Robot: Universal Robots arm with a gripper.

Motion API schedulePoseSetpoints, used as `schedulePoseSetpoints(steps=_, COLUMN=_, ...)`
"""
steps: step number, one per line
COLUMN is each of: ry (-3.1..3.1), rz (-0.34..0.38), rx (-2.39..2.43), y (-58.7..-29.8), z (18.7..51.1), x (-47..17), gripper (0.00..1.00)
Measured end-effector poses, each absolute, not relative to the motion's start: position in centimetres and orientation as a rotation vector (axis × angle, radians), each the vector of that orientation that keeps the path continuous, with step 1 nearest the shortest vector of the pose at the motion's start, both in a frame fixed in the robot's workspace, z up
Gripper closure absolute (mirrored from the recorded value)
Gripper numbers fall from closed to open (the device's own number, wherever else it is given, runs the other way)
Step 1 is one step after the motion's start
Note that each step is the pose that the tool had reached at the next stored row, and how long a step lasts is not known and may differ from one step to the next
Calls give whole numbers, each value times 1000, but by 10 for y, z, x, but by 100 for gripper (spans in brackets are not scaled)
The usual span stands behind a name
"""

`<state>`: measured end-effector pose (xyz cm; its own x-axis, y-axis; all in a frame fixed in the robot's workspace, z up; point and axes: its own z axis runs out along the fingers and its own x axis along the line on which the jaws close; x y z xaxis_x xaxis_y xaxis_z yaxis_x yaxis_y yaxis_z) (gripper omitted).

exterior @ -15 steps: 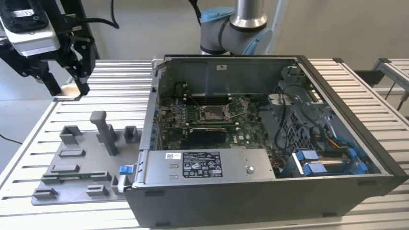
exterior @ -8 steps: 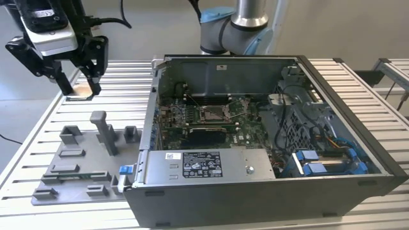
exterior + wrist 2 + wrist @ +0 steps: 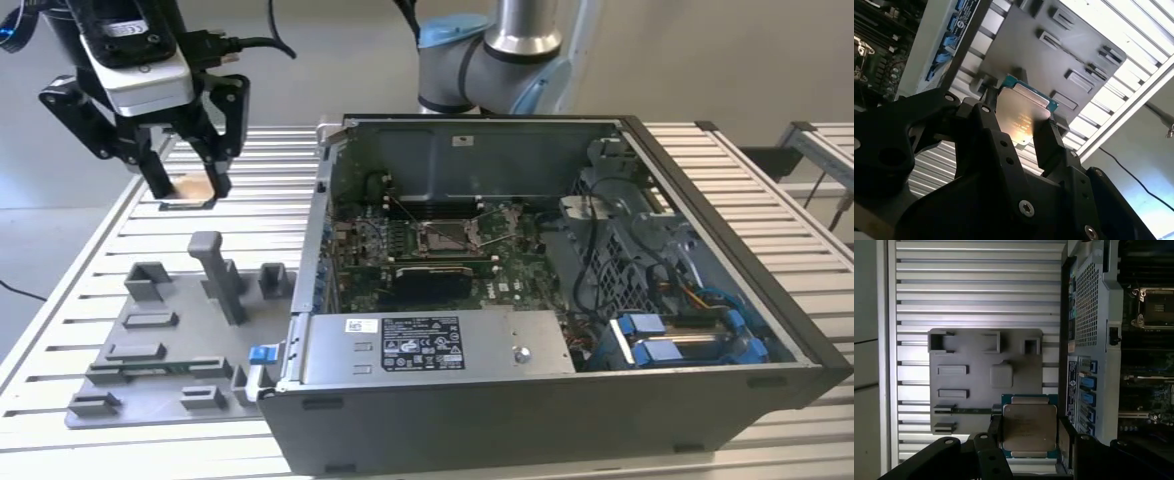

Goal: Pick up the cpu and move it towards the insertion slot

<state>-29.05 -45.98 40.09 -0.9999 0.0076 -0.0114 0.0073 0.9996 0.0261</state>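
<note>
My hand (image 3: 190, 189) is clenched on the cpu (image 3: 191, 184), a finger on each of two opposite edges. It hangs over the slatted counter (image 3: 254, 225) at the exterior view's left, well apart from the open computer case (image 3: 534, 150). The pick looks done to me. I judge the carry hardly begun, since the insertion slot (image 3: 447, 237) sits on the green board inside that case. In the first wrist view the cpu (image 3: 1029, 427) is a dull brownish-grey square with a green rim, held level, with the grey fixture plate (image 3: 984, 380) below it.
</note>
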Motion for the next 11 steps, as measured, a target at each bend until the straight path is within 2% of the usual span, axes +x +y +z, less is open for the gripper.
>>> schedulePoseSetpoints(steps=11, ry=3130, rz=41, rx=12, y=-460, z=401, x=-254, gripper=100)
